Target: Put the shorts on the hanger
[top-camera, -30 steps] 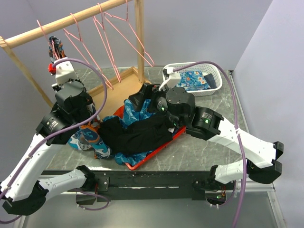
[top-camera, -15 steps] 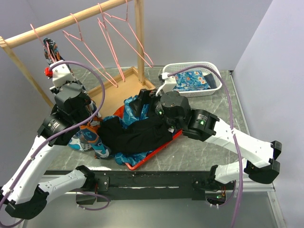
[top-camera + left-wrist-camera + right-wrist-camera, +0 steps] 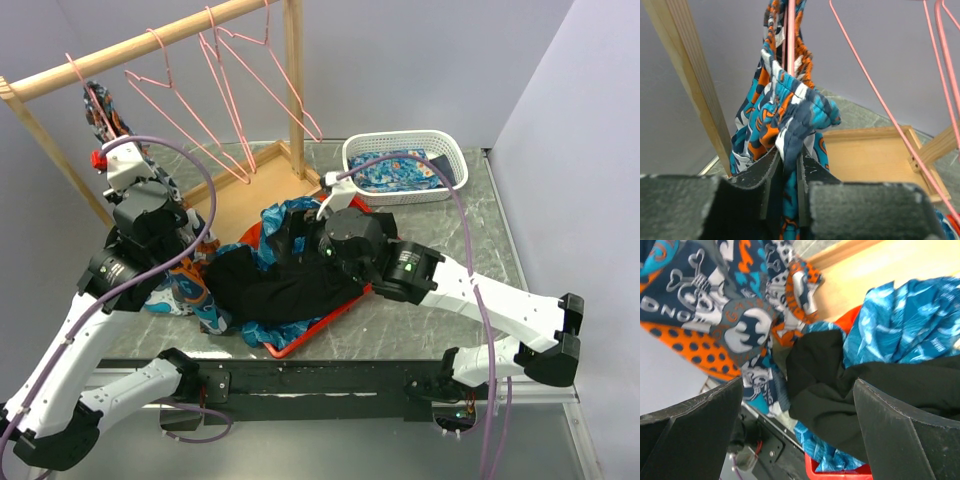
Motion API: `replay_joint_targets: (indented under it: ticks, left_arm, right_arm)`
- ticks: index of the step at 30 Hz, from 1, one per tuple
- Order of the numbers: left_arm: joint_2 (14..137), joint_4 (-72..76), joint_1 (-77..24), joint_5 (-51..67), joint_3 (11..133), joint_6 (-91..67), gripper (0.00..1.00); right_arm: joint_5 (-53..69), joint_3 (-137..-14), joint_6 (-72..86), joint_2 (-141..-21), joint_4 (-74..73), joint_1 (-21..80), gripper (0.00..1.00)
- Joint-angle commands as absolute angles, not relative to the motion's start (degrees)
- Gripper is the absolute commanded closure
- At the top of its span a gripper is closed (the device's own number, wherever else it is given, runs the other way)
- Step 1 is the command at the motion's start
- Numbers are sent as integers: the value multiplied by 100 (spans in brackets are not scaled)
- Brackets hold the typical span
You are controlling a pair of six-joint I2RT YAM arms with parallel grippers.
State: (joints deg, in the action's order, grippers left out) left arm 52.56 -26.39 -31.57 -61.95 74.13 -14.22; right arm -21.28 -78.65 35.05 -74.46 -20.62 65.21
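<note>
The shorts (image 3: 790, 100), printed in navy, teal, orange and white, hang bunched over the pink wire of the leftmost hanger (image 3: 791, 30) on the rail. My left gripper (image 3: 788, 157) sits just under that hanger with its jaws close together and a fold of the waistband between them. In the top view the left gripper (image 3: 118, 140) is raised at the rail's left end beside the hanger (image 3: 85, 85), and the shorts (image 3: 190, 295) trail down to the table. My right gripper (image 3: 283, 228) stands wide open over the black garment (image 3: 840, 385), holding nothing; the shorts (image 3: 740, 315) show to its left.
A red tray (image 3: 300, 345) holds the black garment and a bright blue cloth (image 3: 275, 250). A white basket (image 3: 450, 150) with folded flowered cloth stands back right. The wooden rail (image 3: 150, 42) carries more pink hangers (image 3: 225, 80) over a wooden base (image 3: 250, 195).
My left gripper has carried the shorts' waistband slightly down and to the left along the rail, and the hanger swung left with it. The right arm has come down lower over the tray, still open.
</note>
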Motion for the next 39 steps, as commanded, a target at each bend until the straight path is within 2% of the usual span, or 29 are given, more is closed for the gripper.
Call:
replay_joint_targets:
  ticks: [1, 3, 7, 9, 14, 18, 25, 30, 39]
  left_arm:
    - [5159, -3023, -3138, -5950, 7365, -1678, 77]
    - [5185, -3242, -3146, -5906, 7418, -1740, 76]
    - [5212, -3612, -3138, -5871, 7663, -1933, 64]
    - [5186, -3718, -3138, -5819, 7725, -1986, 64]
    - [5150, -4148, -3146, -5661, 7971, -2144, 46]
    - [5124, -4412, -3138, -5371, 8156, -2215, 28]
    - [5133, -5150, -3146, -4773, 8937, -2364, 7]
    - [5089, -5335, -3146, -4342, 9281, -2391, 2]
    - [5203, -5344, -3146, -3526, 10090, -2355, 1]
  right_arm:
    - [-1942, -7629, 3402, -7426, -1477, 6732, 2]
    - [-1907, -7550, 3296, -7497, -1310, 6890, 2]
    - [-1925, -7576, 3077, -7847, -1143, 7154, 2]
    - [-1951, -7629, 2971, -7971, -1108, 7285, 2]
    - [-1837, -7594, 2953, -8270, -923, 7409, 3]
    - [-1696, -7532, 2936, -8455, -800, 7506, 4]
    - [-1653, -7602, 2786, -8981, -791, 7796, 7]
    - [-1206, -7927, 2699, -9561, -913, 7822, 12]
    - [-800, -9587, 2277, -11484, -1546, 7822, 17]
